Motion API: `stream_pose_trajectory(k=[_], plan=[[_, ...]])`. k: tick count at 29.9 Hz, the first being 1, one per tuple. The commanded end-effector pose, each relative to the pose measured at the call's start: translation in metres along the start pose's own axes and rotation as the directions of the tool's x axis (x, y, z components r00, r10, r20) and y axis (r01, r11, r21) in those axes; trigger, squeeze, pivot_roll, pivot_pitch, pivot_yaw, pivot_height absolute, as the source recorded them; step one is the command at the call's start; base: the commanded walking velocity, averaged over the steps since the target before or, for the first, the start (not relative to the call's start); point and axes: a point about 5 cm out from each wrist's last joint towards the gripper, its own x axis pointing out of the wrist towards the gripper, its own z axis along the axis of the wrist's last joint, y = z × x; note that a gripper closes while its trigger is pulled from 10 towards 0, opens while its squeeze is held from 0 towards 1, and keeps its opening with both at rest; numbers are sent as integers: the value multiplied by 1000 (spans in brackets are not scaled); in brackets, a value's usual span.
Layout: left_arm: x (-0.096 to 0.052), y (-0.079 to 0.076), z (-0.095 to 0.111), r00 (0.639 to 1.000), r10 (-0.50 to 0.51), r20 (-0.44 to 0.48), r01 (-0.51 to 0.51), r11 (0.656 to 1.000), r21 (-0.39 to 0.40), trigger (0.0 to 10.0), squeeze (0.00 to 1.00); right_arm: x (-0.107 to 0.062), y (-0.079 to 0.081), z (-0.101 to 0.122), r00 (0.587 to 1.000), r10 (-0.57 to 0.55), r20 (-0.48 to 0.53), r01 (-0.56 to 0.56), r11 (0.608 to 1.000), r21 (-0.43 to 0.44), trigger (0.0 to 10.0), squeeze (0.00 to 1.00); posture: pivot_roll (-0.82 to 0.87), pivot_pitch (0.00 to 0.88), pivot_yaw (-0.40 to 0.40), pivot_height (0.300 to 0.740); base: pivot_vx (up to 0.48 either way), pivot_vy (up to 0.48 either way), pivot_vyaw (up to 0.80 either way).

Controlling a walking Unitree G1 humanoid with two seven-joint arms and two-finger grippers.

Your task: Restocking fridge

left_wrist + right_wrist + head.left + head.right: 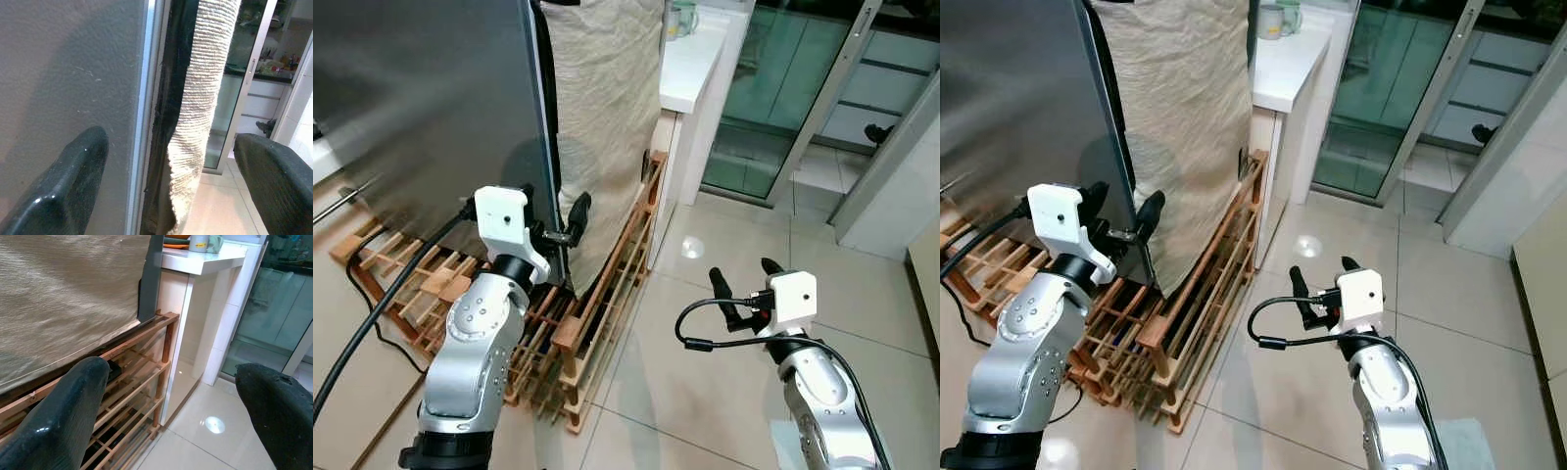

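Fridge door point(421, 98) edge sits between the spread left tool point(570, 223) fingers.

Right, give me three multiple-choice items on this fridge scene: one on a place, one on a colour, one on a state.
1. Where is the left gripper?
A. At the fridge door's edge, one finger each side
B. Down on the floor tiles
C. On the white counter

2. What colour is the cloth hanging over the fridge side?
A. Blue
B. Beige
C. Black

3. How does the right gripper stand?
A. Shut on a mug
B. Shut on the cable
C. Open, holding nothing

Answers:
1 A: the left wrist view has the fridge door edge running between its two fingers.
2 B: the woven cloth shows pale beige in both eye views.
3 C: its fingers are spread apart above the floor, nothing between them but the wooden rack, cabinet and floor tiles beyond.
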Motion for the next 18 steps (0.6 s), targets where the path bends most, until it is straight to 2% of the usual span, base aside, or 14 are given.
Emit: stream_pose_trajectory(k=[1, 7, 18], plan=[[3, -2, 2, 1000, -17, 13, 17, 1000, 13, 10000, 0, 3, -3, 6, 1000, 1, 15, -1, 1000, -10, 10000, 0, -54, 0, -38, 740, 0, 0, 0], [10, -6, 6, 999, -28, 42, 29, 1000, -12, 10000, 0, 0, -4, -1, 1000, 1, -7, -2, 1000, -9, 10000, 0, -58, 0, -38, 740, 0, 0, 0], [4, -16, 5, 995, -92, 37, 94, 994, -49, 10000, 0, -3, -6, -7, 1000, -1, -24, 1, 1000, -10, 10000, 0, -60, 0, -37, 740, 0, 0, 0]])
